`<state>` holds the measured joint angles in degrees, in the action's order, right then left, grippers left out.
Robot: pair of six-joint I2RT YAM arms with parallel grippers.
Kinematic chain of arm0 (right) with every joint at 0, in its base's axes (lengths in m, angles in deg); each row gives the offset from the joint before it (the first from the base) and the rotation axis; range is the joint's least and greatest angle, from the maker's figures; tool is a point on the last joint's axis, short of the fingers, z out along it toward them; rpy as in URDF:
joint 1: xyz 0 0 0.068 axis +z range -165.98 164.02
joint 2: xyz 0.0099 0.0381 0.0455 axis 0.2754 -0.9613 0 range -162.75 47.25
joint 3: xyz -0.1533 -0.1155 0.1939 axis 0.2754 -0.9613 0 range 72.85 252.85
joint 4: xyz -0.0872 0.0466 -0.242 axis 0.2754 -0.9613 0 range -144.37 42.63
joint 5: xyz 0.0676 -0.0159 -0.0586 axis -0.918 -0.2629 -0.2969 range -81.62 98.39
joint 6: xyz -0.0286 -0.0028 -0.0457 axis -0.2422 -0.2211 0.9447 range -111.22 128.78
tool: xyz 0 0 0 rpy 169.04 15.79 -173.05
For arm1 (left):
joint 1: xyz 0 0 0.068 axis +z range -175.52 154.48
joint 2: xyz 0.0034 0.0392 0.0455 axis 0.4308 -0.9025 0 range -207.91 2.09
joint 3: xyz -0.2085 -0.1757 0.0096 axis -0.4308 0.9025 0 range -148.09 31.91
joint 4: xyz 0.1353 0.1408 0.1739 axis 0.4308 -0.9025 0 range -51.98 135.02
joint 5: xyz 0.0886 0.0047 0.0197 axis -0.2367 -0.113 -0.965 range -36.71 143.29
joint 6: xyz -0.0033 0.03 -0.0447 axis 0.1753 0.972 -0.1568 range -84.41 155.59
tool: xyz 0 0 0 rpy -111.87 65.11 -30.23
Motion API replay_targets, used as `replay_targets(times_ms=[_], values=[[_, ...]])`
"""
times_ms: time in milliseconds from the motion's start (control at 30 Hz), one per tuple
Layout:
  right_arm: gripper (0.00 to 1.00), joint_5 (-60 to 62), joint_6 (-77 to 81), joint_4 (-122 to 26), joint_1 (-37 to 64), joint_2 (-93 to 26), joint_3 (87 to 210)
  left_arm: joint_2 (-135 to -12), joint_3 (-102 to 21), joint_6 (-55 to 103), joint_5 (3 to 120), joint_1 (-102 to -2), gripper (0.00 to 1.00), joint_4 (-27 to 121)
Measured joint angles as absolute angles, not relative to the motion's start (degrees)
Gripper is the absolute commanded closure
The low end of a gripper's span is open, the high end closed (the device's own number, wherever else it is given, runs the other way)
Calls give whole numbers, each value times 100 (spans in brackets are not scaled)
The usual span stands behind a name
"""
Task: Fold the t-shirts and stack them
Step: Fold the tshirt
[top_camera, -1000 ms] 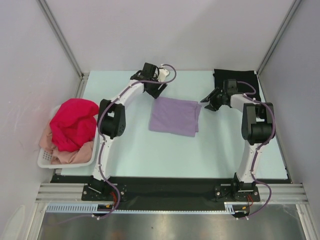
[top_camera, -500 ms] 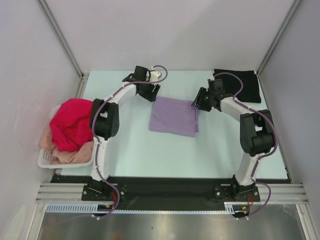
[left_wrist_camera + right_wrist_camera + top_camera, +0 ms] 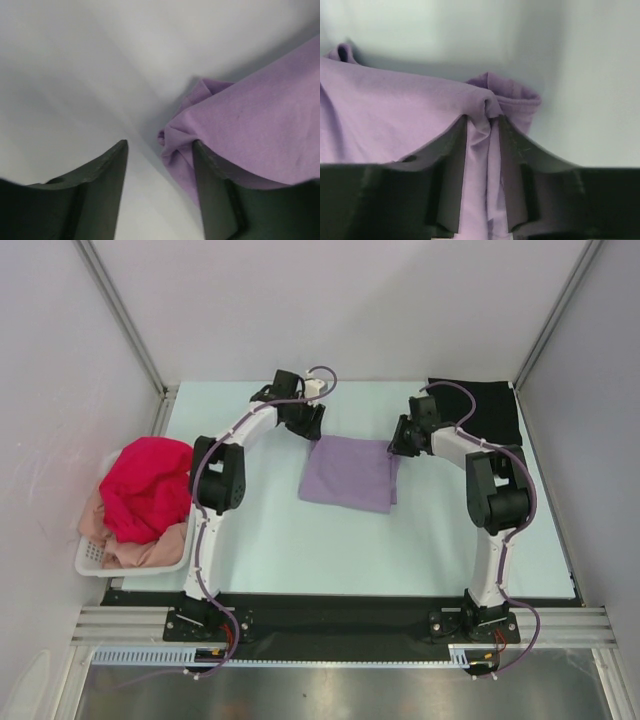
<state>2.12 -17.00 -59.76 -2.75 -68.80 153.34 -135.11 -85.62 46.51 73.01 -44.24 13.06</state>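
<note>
Working the purple shirt (image 3: 348,472), flat and partly folded at mid-surface (image 3: 300,550): right pincer (image 3: 482,125) closing on its far right corner, left pincer (image 3: 159,150) apart, straddling the far left corner. Looks one shirt done, the black shirt (image 3: 490,405) folded square at the far right. Leaves the red shirt (image 3: 145,480) and peach shirt (image 3: 140,552) heaped in the basket (image 3: 90,560), plus the stacking.
</note>
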Motion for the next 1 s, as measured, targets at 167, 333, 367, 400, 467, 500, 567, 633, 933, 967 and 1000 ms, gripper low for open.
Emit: replay_targets(times_ms=[167, 333, 367, 400, 467, 500, 567, 633, 933, 967, 1000], values=[[100, 186, -1595, -5879, -303, -7031, 15354, -13599, -8606, 4489, 7610, -4424, 72, 1240], [100, 197, -1575, -5849, -314, -7026, 15354, -13599, -8595, 4351, 7878, -4424, 100, 1323], [100, 204, -1575, -5849, -314, -7018, 15347, -13599, -8584, 4345, 7913, -4424, 100, 1358], [100, 212, -1577, -5855, -314, -6996, 15334, -13592, -8564, 4332, 7929, -4424, 100, 1400], [100, 252, -1604, -5831, -312, -6806, 15161, -13535, -8418, 4307, 7979, -4424, 100, 1540], [100, 280, -1625, -5831, -312, -6646, 15039, -13494, -8339, 4305, 8027, -4424, 100, 1583], [100, 324, -1711, -5759, -306, -6270, 14759, -13389, -8193, 4301, 8108, -4424, 100, 1673], [100, 365, -1796, -5731, -303, -5835, 14431, -13262, -8086, 4286, 8200, -4424, 100, 1710], [100, 348, -2174, -5569, -507, -5020, 13653, -12808, -8014, 4161, 8493, -4520, 100, 1990], [100, 348, -2235, -5582, -559, -5020, 13594, -12808, -8014, 4144, 8497, -4546, 100, 2032], [100, 348, -2275, -5580, -601, -5020, 13557, -12810, -8014, 4111, 8486, -4570, 100, 2045]])
